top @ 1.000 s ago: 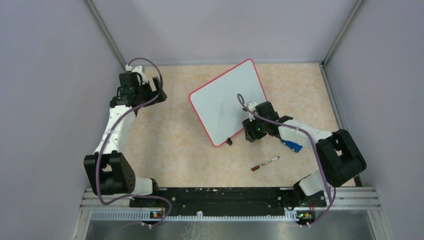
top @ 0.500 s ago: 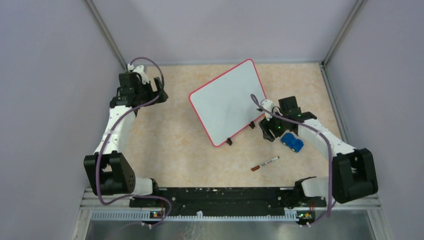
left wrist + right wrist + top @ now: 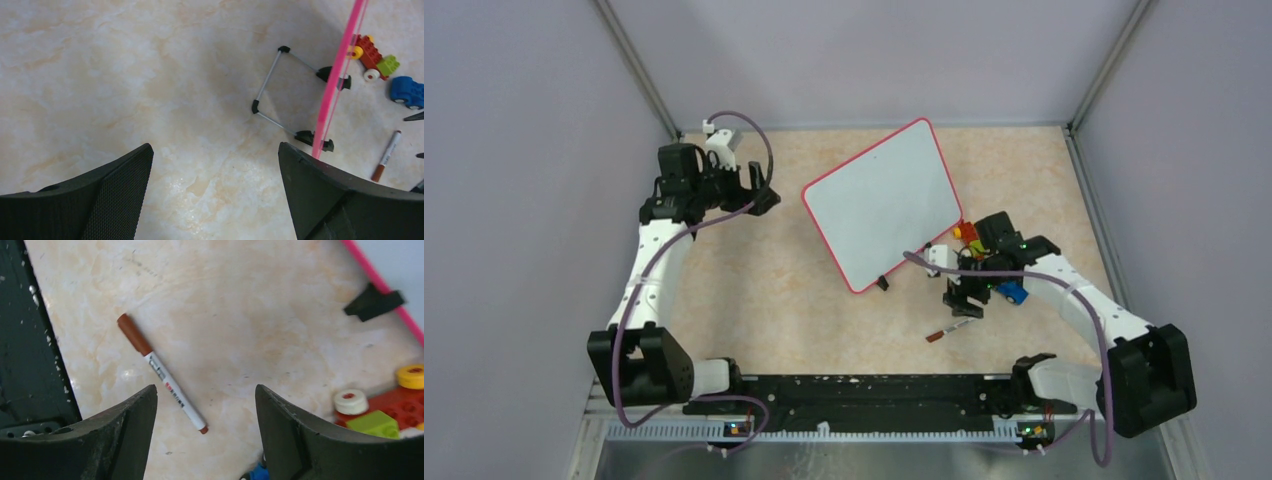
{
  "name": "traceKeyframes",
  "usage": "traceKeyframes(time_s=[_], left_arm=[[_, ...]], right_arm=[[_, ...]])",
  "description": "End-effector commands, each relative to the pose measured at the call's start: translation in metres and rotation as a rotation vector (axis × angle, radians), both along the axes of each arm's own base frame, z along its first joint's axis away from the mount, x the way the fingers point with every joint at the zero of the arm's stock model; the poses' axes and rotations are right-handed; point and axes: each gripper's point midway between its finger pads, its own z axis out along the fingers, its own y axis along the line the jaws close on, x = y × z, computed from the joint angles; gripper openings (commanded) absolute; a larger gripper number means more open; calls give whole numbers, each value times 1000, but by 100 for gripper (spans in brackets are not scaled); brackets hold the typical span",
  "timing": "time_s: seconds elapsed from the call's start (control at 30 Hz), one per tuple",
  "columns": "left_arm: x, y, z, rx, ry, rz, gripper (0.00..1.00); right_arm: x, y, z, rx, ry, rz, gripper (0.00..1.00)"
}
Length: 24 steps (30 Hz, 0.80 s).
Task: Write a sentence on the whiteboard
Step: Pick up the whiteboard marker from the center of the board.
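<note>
Both left fingers (image 3: 107, 195) and right fingers (image 3: 117, 437) spread; pink-rimmed whiteboard (image 3: 882, 200) stands propped, plain white.

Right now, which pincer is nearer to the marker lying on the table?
Right. The right pincer hangs open just above the marker. The left pincer is far off, beyond the opposite side of the whiteboard.

Whiteboard (image 3: 405, 260) & brick toy (image 3: 395, 402) cut off in rt-wrist view; blue car (image 3: 1013, 292) part-hidden by rt arm (image 3: 1079, 292).
</note>
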Motion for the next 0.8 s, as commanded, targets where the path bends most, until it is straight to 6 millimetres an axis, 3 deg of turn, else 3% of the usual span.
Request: traceKeyframes(time_s=[0.0, 0.13, 0.47, 0.6, 0.77], left_arm=[[-16, -25, 41, -58, -106, -164, 99], [-21, -27, 49, -60, -128, -175, 99], [-24, -31, 45, -81, -98, -194, 99], [-24, -36, 49, -79, -102, -206, 99], [-22, -43, 57, -66, -114, -226, 99]], right_arm=[[-15, 1, -24, -59, -72, 194, 68], [-16, -4, -43, -96, -95, 221, 63], [-26, -19, -81, -206, -134, 319, 50], [-33, -23, -89, -223, -120, 348, 36], [-43, -18, -89, -198, -71, 365, 11]])
